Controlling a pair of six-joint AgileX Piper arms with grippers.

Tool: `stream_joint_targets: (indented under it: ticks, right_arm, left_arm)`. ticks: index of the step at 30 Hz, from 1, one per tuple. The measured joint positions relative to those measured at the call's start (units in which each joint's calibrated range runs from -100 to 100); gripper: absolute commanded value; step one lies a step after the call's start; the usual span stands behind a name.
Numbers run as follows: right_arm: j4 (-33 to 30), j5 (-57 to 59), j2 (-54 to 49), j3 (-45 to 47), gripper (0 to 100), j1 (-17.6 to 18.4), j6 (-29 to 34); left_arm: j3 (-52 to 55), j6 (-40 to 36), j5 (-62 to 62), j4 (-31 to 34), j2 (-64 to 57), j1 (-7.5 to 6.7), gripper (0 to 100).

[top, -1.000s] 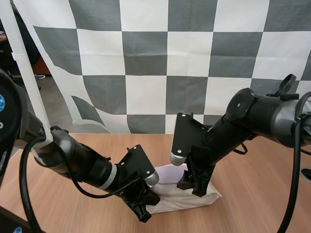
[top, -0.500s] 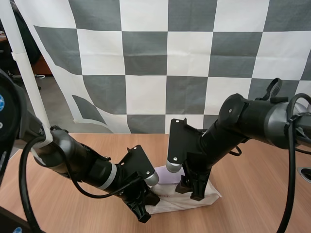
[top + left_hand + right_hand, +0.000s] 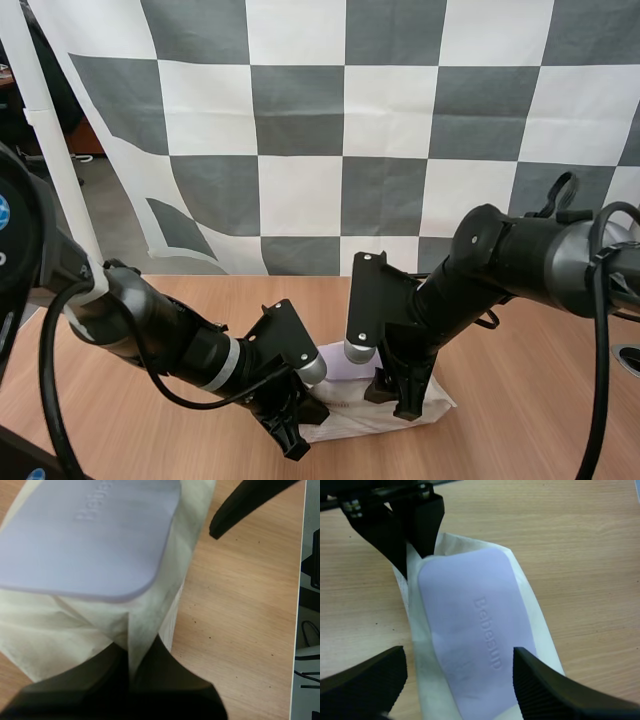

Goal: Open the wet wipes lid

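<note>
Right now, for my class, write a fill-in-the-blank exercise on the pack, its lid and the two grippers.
1. The lid on the pack is ____, not open.
2. The left gripper is ____ on one end of the pack.
3. The right gripper, over the lid, is ____.
4. The pack lies on a ____ table.
Missing words: closed; shut; open; wooden.
</note>
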Motion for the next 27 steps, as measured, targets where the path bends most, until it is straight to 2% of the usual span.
stream_joint_targets:
  ticks: [2,4,7,12,18,27]
  right_arm:
    - [-0.13,0.00,0.00,0.00,100,0.00,0.00]
    - [0.16,0.00,0.12,0.00,95,0.00,0.12]
    - [0.80,-0.16,0.12,0.00,79,0.00,0.21]
    - [0.79,-0.16,0.12,0.00,49,0.00,0.21]
    - [1.16,0.24,0.12,0.00,0,0.00,0.21]
    - [3.28,-2.74,0.12,-0.35,0,0.00,0.21]
  left_arm:
    - [0.00,0.00,0.00,0.00,0.00,0.00,0]
    - [0.00,0.00,0.50,0.00,0.00,0.00,0]
    - [0.00,0.00,0.71,0.00,0.00,0.00,0]
    - [0.00,0.00,0.71,0.00,0.00,0.00,0]
    - [0.00,0.00,0.88,0.00,0.00,0.00,0]
    - [0.00,0.00,1.02,0.03,0.00,0.00,0]
